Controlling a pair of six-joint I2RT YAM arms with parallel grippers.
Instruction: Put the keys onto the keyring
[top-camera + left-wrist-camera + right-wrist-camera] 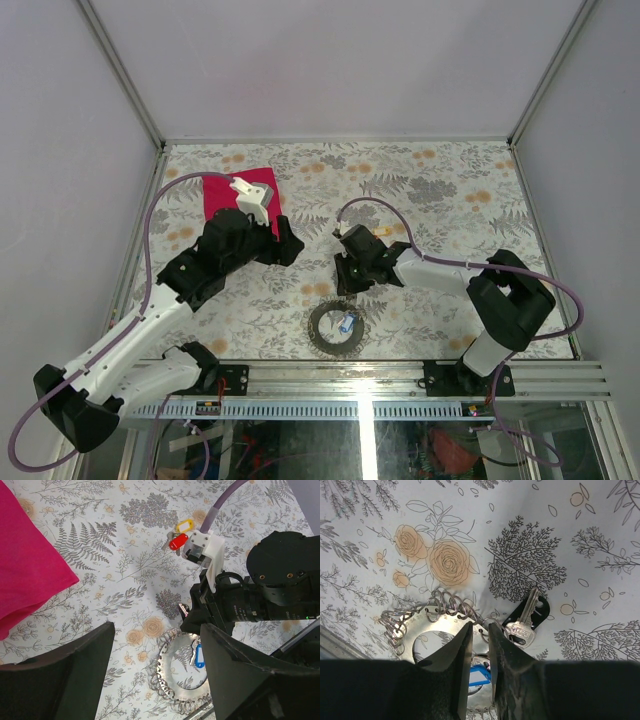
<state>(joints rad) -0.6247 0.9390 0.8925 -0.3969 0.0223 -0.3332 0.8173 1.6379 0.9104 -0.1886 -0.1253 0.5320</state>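
The left claw (157, 627) hangs wide open over the table (450, 200), holding nothing, with a pink cloth (25, 570) off to one side. The right claw (480, 626) points down at the rim of the keyring (322, 335), its fingers nearly together; I cannot tell whether they pinch anything. A silver key (522, 626) lies just beside one finger. The keyring lies flat near the table's front edge, a blue tag (199, 656) inside it. The red and yellow keys (178, 534) lie well apart from it, beyond the right claw.

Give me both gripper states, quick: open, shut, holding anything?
Left gripper: open, nothing between its fingers.
Right gripper: fingers nearly together near the silvery metal keyring; whether it grips anything cannot be told.
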